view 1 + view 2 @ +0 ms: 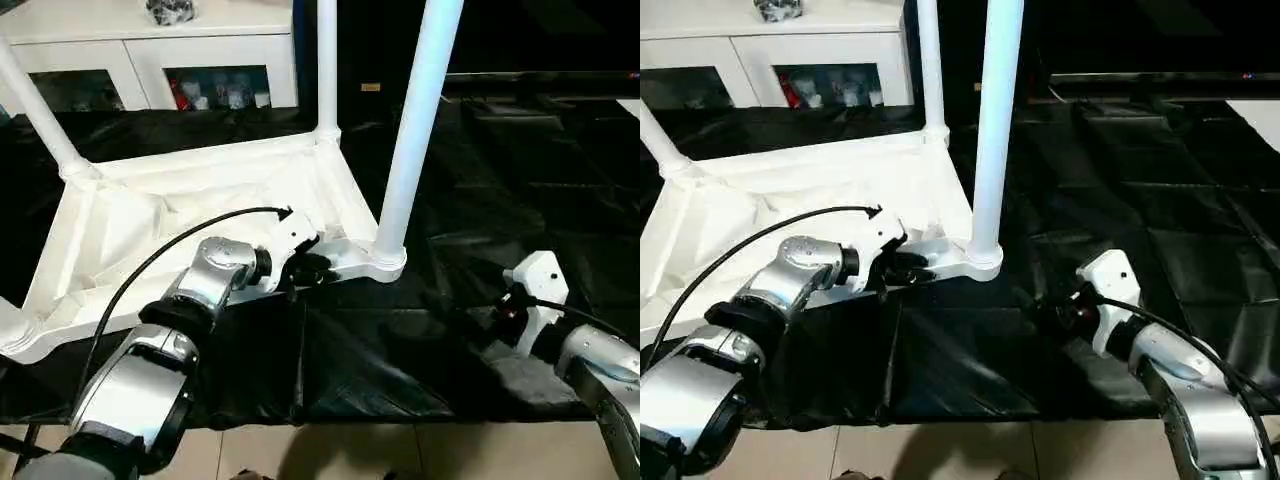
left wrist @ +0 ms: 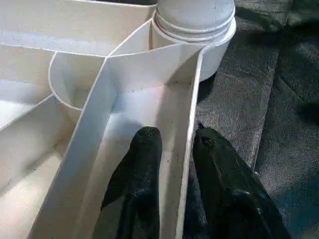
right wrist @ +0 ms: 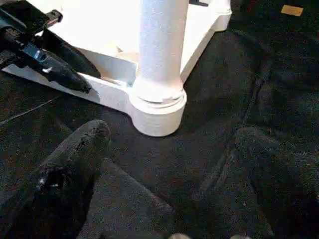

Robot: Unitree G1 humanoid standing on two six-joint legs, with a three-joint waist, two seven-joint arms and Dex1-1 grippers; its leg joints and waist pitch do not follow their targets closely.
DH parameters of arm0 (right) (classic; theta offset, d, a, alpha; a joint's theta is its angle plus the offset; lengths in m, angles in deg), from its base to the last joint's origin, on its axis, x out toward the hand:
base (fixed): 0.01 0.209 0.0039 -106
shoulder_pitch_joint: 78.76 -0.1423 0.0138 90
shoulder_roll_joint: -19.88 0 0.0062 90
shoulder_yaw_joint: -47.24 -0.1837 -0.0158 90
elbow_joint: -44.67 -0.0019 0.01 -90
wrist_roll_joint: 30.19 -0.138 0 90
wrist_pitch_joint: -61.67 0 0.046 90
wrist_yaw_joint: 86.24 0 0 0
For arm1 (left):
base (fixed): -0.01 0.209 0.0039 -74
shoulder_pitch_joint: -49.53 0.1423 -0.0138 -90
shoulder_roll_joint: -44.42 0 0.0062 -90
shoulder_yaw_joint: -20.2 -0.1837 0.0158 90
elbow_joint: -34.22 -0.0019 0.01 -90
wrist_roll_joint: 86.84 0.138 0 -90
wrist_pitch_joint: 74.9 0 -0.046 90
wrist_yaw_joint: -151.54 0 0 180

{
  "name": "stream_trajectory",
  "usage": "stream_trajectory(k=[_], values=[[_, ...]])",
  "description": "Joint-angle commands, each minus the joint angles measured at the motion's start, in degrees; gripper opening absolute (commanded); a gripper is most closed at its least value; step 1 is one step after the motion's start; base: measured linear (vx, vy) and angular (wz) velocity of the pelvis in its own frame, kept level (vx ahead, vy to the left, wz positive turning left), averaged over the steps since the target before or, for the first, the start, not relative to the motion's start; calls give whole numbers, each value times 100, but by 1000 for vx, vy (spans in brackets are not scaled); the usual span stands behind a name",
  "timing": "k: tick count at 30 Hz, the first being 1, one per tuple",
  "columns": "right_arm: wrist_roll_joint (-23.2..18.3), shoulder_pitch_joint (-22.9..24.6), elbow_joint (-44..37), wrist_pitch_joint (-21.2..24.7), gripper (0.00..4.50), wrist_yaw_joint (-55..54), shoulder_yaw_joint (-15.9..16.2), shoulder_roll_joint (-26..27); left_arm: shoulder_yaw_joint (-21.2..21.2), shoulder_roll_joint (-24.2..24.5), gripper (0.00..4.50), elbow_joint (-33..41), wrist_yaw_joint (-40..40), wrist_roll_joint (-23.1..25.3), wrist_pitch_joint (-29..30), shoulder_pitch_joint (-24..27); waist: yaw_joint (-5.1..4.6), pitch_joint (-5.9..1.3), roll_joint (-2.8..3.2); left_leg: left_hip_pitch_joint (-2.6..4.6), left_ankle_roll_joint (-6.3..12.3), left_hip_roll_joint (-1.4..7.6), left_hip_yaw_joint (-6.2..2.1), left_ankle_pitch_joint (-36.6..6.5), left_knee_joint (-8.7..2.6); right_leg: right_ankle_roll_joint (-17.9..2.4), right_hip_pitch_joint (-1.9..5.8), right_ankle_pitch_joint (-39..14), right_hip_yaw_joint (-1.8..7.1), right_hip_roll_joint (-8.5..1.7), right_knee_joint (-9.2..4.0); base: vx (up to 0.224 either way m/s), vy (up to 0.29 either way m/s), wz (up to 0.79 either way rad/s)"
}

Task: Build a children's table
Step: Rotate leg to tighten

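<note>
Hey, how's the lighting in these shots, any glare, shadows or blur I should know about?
Left eye view: the tabletop and near leg glare white against the dark cloth. Left wrist view: the left pincer casts a soft shadow on the rib wall. Right wrist view: the right pincer's fingers look blurred up close.

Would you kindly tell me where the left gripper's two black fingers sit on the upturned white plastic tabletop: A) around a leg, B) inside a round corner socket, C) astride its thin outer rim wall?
C: the left gripper has one finger inside the tabletop's rim wall and the other outside it.
</note>
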Motion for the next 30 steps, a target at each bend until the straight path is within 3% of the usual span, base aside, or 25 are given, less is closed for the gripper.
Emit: stream_trajectory(k=[1, 5, 13, 17, 19, 20, 21, 24, 26, 29, 30], values=[[29, -78, 26, -46, 450, 27, 75, -37, -72, 69, 93, -97, 82, 103, -11, -74, 17, -396, -58, 87, 440, 31, -33, -982, -340, -1563, 359, -487, 42, -142, -291, 0, 0, 0], [-132, -134, 22, -14, 450, 135, 95, 32, -84, 82, 57, -191, 229, 168, 51, -129, 16, -396, -63, 96, 438, 34, -30, -1020, -344, -1565, 352, -587, 43, -142, -300, 0, 0, 0], [-366, -277, 84, 50, 450, 362, 153, 122, -82, 95, 6, -281, 436, 203, -44, -146, 21, -408, -56, 84, 533, 37, -35, -805, -328, -1687, 369, -175, 43, -143, -246, 0, 0, 0], [1, -542, 414, -212, 450, 493, 475, 19, -40, 101, 6, -83, 836, 107, -422, -12, 8, -401, -104, 89, 548, 33, -17, -843, -325, -1711, 361, -236, 45, -144, -260, 0, 0, 0], [39, -585, 470, -262, 450, 552, 535, -5, -33, 105, 6, -16, 936, 73, -496, 35, 23, -396, -81, 94, 566, 46, -20, -853, -328, -1717, 360, -268, 49, -151, -252, 0, 0, 0], [87, -691, 609, -304, 450, 693, 652, -39, -25, 114, 6, 199, 1225, -35, -609, 181, 22, -387, -131, 87, 593, 50, -21, -850, -333, -1714, 362, -299, 47, -153, -244, 0, 0, 0], [123, -731, 668, -339, 450, 761, 712, -61, -25, 119, 6, 301, 1358, -89, -622, 248, 34, -380, -111, 95, 599, 57, -11, -878, -334, -1695, 347, -404, 51, -162, -255, 0, 0, 0], [322, -853, 906, -517, 450, 860, 881, -97, -91, 182, 6, 647, 1671, -174, -616, 475, 32, -358, -129, 108, 560, 75, -4, -995, -352, -1670, 319, -709, 54, -162, -274, 0, 0, 0], [373, -954, 1074, -602, 450, 940, 966, -101, -139, 239, 6, 872, 1788, -186, -630, 646, 42, -344, -176, 104, 563, 81, 4, -1026, -357, -1615, 305, -809, 62, -159, -285, 0, 0, 0], [391, -1062, 1253, -688, 450, 1043, 1042, -93, -153, 285, 6, 1104, 1919, -251, -597, 828, 47, -329, -161, 91, 543, 78, 0, -1032, -371, -1553, 302, -946, 58, -163, -288, 0, 0, 0], [381, -1152, 1398, -727, 450, 1130, 1079, -66, -146, 304, 6, 1249, 1968, -284, -574, 941, 41, -326, -209, 88, 547, 81, -2, -1057, -368, -1533, 300, -1006, 61, -168, -274, 0, 0, 0]])
